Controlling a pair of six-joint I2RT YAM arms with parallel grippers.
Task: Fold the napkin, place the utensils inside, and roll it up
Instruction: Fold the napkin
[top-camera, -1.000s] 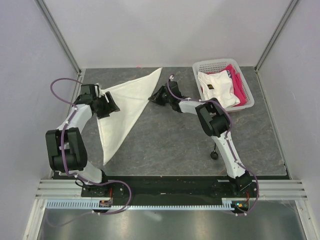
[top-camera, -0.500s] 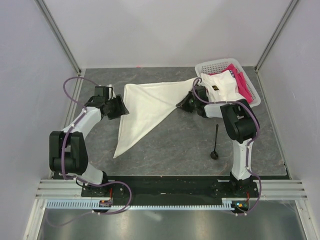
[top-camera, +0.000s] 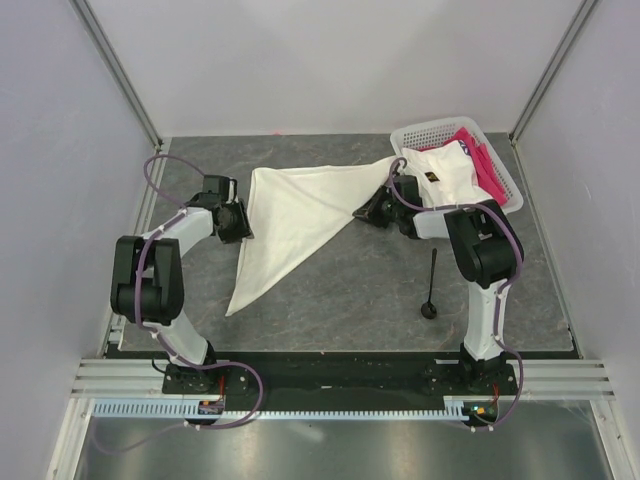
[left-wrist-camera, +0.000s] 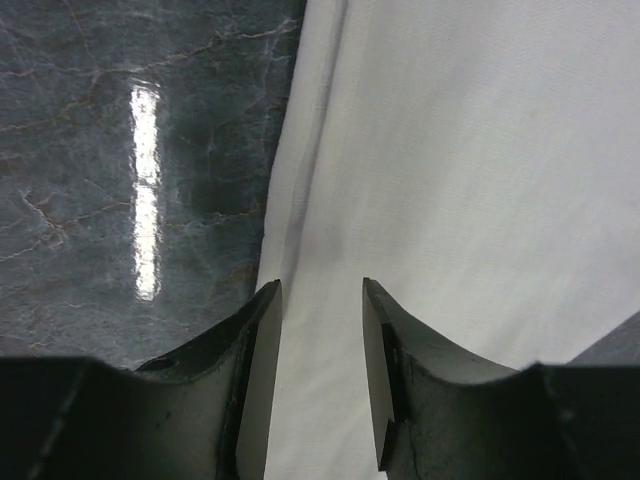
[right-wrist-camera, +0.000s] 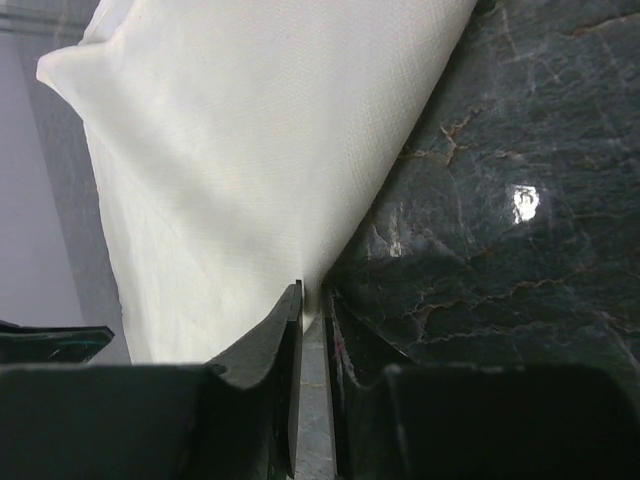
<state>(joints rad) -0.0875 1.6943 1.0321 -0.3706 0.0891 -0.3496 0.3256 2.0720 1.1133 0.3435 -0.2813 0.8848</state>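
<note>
The napkin (top-camera: 300, 205) lies as a cream-white folded triangle on the grey table, its long point toward the near left. My left gripper (top-camera: 240, 225) is at the middle of the napkin's left edge. In the left wrist view its jaws (left-wrist-camera: 321, 290) stand apart over the cloth (left-wrist-camera: 450, 150), nothing pinched. My right gripper (top-camera: 366, 212) is at the middle of the slanting near edge. Its jaws (right-wrist-camera: 313, 292) show a narrow gap with table between them, and the napkin's edge is just at the fingertips. The black spoon (top-camera: 432, 280) lies alone near the right arm.
A white basket (top-camera: 430, 124) at the back right holds a white garment (top-camera: 445, 175) and a pink cloth (top-camera: 487, 165), close behind the right gripper. Grey walls enclose the table on three sides.
The right arm drew the napkin to the right and laid it down. Since then the right jaws have parted a little, and the left jaws have narrowed at the left edge.
</note>
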